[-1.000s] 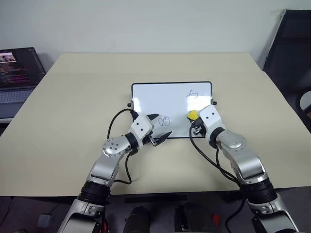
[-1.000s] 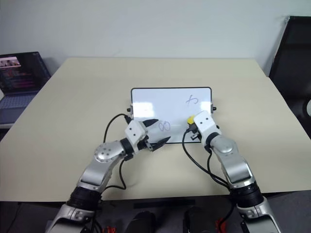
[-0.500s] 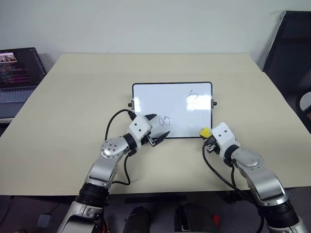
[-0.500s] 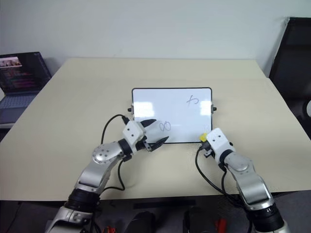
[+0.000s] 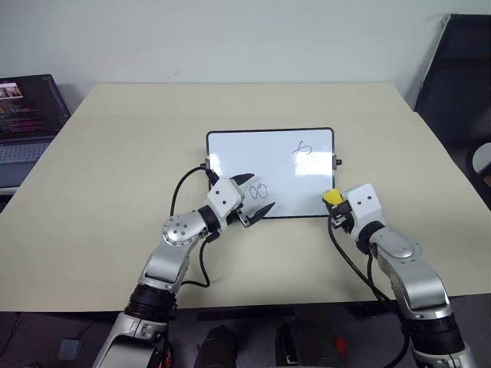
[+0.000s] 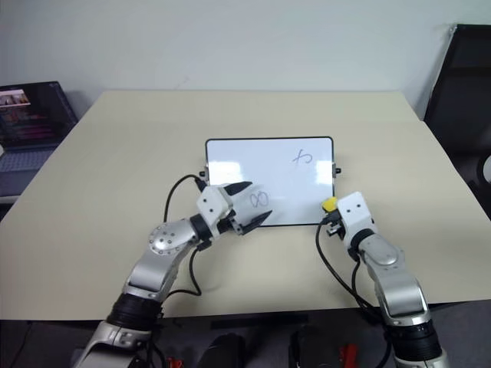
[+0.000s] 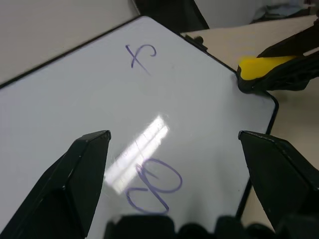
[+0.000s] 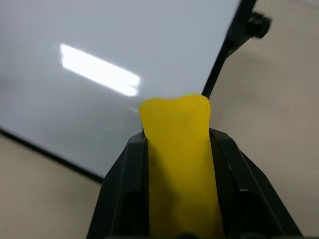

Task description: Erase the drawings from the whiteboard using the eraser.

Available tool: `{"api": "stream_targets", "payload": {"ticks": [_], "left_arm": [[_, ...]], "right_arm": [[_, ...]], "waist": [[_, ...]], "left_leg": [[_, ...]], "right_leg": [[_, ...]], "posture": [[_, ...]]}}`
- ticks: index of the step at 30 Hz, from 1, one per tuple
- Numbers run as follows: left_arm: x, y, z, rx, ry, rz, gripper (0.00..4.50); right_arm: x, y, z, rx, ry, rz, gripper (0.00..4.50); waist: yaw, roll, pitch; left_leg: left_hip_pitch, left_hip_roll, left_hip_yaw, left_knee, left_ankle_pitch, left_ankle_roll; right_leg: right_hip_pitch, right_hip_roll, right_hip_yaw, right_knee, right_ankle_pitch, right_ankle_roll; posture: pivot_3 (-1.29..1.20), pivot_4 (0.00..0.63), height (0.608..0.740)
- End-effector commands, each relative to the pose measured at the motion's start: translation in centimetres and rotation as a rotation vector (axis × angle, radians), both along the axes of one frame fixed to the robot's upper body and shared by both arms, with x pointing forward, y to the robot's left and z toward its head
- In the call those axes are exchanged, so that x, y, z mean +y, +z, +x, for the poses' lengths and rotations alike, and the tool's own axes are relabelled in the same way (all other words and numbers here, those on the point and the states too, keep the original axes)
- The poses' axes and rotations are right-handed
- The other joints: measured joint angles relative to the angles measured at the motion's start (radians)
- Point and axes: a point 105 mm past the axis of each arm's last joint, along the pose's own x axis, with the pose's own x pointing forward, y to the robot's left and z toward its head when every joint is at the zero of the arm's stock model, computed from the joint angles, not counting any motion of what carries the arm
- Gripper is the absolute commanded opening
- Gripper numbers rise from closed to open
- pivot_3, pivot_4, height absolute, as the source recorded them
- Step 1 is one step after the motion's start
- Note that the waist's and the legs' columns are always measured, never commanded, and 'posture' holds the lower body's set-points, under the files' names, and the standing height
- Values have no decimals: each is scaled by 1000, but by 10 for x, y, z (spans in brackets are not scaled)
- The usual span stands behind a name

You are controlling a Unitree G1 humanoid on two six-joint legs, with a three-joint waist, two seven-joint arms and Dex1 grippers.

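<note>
Both arms: silver-grey metal shells with rounded joint housings, black collars between segments.

Left arm (image 5: 175, 249): round silver elbow cap with a ring of small dark screws. A black cable (image 5: 186, 188) loops out from the wrist toward the whiteboard (image 5: 270, 153) frame's near-left corner.

Wrist blocks: white, boxy, small dark dots on the faces.

Left gripper (image 5: 253, 195): two black tapering pointed fingers.

Right arm (image 5: 406, 276): a black cable (image 5: 349, 261) trails along it, away from the whiteboard.

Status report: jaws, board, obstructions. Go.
Left gripper jaws open over the glossy white whiteboard. Right gripper shut on the small yellow eraser at its near right corner. Two blue drawings visible. Nothing blocking.
</note>
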Motion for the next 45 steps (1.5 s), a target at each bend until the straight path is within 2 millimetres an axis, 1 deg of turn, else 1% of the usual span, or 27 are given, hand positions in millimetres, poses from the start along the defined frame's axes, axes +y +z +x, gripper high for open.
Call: {"api": "stream_targets", "payload": {"ticks": [1,4,7,12,15,20,24,29,33,36,38,40,42,45], "left_arm": [[0,36,5,-114,34,-108,4500],[-1,29,13,-90,55,-109,4500],[-5,20,20,-75,58,-90,4500],[-7,19,29,-70,68,-79,4500],[-6,19,33,-73,73,-74,4500],[-5,20,35,-79,70,-69,4500],[-5,21,34,-82,69,-66,4500],[-4,21,33,-85,68,-61,4500],[-2,22,33,-87,74,-59,4500],[-1,22,34,-87,77,-58,4500],[0,21,34,-84,78,-58,4500],[-1,21,33,-81,77,-62,4500],[-2,21,33,-80,74,-64,4500],[-4,22,33,-81,66,-66,4500]], "right_arm": [[8,28,9,-123,19,29,1228],[16,35,20,-141,24,53,1228],[28,46,34,-180,47,47,1228],[44,64,56,-236,68,50,1228],[51,72,68,-250,74,45,1228],[49,75,81,-241,71,35,1228],[44,70,87,-213,67,1,1228],[42,60,85,-174,67,-11,1228],[41,41,71,-118,77,-22,1228],[38,32,63,-91,67,-22,1228],[35,21,55,-58,62,-29,1228],[32,14,50,-39,55,-37,1228],[30,15,49,-40,50,-39,1228],[28,25,53,-68,39,-27,1228]], "waist": [[0,0,0],[-1,0,0],[-1,0,0],[0,0,0],[0,0,0],[0,0,0],[0,0,0],[0,0,0],[0,0,0],[0,0,0],[0,0,0],[0,0,0],[-1,0,0],[-1,0,0]], "left_leg": [[0,0,0,0,0,0],[0,0,1,0,0,0],[1,0,3,-1,0,0],[0,0,5,0,0,0],[0,0,6,-1,0,0],[0,0,8,-1,0,0],[1,0,10,0,0,0],[2,0,12,0,0,1],[2,0,13,0,0,1],[2,0,14,0,0,1],[2,0,14,1,0,1],[3,0,14,1,0,1],[4,0,14,1,0,1],[5,0,15,1,0,1]], "right_leg": [[0,0,0,0,0,0],[0,0,1,0,0,0],[0,1,3,1,0,0],[-2,1,5,1,1,1],[-3,1,6,1,1,0],[-3,1,8,1,1,0],[-3,1,11,2,1,2],[-3,1,13,2,3,3],[-3,1,14,1,4,4],[-3,1,15,1,4,4],[-3,1,15,1,4,4],[-2,1,15,2,4,4],[-1,1,15,2,4,4],[-1,1,15,2,5,5]], "posture": [[0,150,740],[0,150,740],[0,150,740],[0,150,740],[0,150,740],[0,150,740],[0,150,740],[0,150,740],[0,150,740],[0,150,740],[0,150,740],[0,150,740],[0,150,740],[0,150,740]]}}
